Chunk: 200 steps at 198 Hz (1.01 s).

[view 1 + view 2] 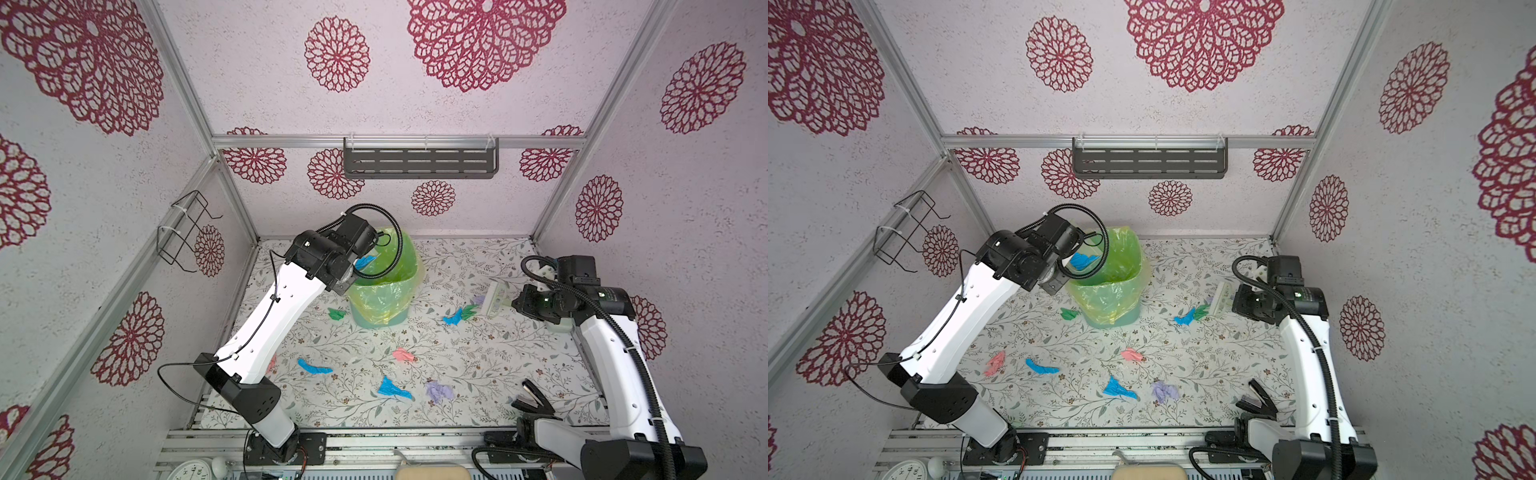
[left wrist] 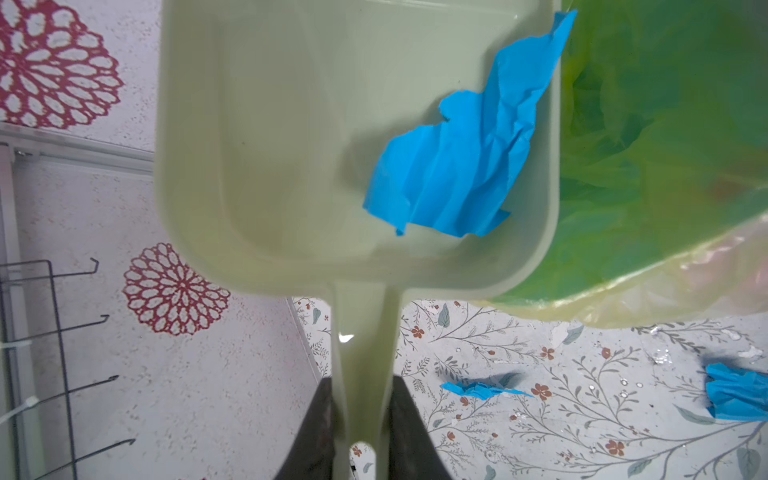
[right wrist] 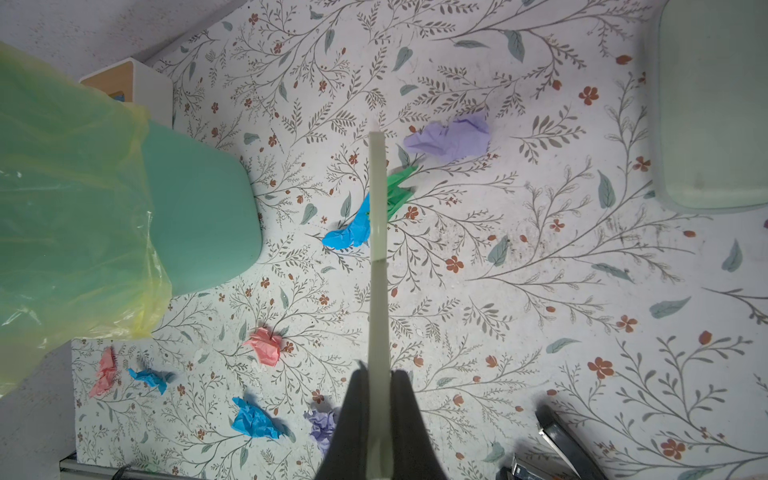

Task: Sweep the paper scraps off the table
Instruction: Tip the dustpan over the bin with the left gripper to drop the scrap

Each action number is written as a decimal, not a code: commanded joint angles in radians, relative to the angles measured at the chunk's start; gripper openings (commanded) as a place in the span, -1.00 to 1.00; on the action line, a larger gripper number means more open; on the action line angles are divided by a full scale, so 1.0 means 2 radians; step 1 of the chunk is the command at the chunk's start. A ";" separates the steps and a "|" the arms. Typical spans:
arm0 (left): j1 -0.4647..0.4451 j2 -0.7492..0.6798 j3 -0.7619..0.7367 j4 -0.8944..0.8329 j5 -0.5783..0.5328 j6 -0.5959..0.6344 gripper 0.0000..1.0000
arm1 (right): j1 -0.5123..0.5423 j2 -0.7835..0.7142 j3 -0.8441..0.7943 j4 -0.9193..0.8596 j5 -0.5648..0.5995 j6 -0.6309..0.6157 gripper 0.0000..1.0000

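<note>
Clamped in the left gripper (image 2: 362, 390): a dustpan (image 2: 270, 166) by its handle. Ahead in the pan, whole only in the left wrist view, a blue paper scrap (image 2: 453, 166), long axis toward the lip. Pinched in the right gripper (image 3: 377, 376): a brush (image 3: 377, 249); beyond, paper scraps (image 3: 451, 139) on the table (image 3: 540, 291).

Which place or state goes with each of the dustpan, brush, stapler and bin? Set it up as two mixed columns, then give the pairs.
Things
1. dustpan
2. brush
3. stapler
4. bin

Places or states
A. lined with a yellow-green bag
B. held by the left gripper, blue scrap inside
C. lying loose on the table
D. held by the right gripper

Pairs: 1-B, 2-D, 3-C, 4-A
</note>
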 commanded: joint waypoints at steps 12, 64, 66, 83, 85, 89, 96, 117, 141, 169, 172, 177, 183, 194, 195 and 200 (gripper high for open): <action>-0.031 0.023 -0.008 0.019 -0.066 0.043 -0.90 | -0.001 0.002 -0.001 0.006 -0.016 -0.008 -1.00; -0.067 0.005 -0.061 0.094 -0.188 0.136 -0.89 | 0.004 0.009 0.009 0.001 -0.019 -0.008 -1.00; -0.069 0.002 -0.066 0.098 -0.192 0.141 -0.89 | 0.005 0.010 0.009 0.000 -0.019 -0.007 -1.00; -0.083 -0.014 -0.104 0.140 -0.229 0.183 -0.90 | 0.007 0.012 0.010 0.002 -0.020 -0.007 -1.00; -0.084 -0.016 -0.107 0.144 -0.232 0.188 -0.90 | 0.008 0.013 0.010 0.002 -0.020 -0.007 -1.00; -0.086 -0.018 -0.114 0.153 -0.239 0.197 -0.90 | 0.008 0.014 0.009 0.003 -0.021 -0.007 -1.00; -0.089 -0.025 -0.125 0.170 -0.249 0.213 -0.90 | 0.009 0.015 0.009 0.004 -0.023 -0.007 -1.00; -0.097 -0.039 -0.156 0.208 -0.265 0.252 -0.89 | 0.012 0.020 0.011 0.008 -0.026 -0.007 -1.00; -0.097 -0.047 -0.168 0.227 -0.275 0.270 -0.89 | 0.013 0.021 0.011 0.010 -0.027 -0.006 -1.00; -0.097 -0.049 -0.174 0.236 -0.281 0.276 -0.87 | 0.014 0.018 0.008 0.008 -0.026 -0.006 -1.00; -0.096 -0.049 -0.175 0.237 -0.281 0.278 -0.87 | 0.014 0.018 0.008 0.008 -0.026 -0.006 -1.00; -0.096 -0.050 -0.177 0.241 -0.284 0.281 -0.87 | 0.014 0.018 0.008 0.007 -0.026 -0.006 -1.00; -0.096 -0.051 -0.178 0.244 -0.285 0.285 -0.87 | 0.014 0.017 0.008 0.007 -0.025 -0.007 -1.00; -0.094 -0.051 -0.179 0.247 -0.286 0.286 -0.87 | 0.014 0.017 0.008 0.006 -0.026 -0.007 -1.00; -0.094 -0.051 -0.179 0.248 -0.286 0.287 -0.87 | 0.014 0.016 0.008 0.007 -0.026 -0.007 -1.00; -0.093 -0.052 -0.179 0.249 -0.287 0.286 -0.87 | 0.014 0.017 0.009 0.006 -0.026 -0.006 -1.00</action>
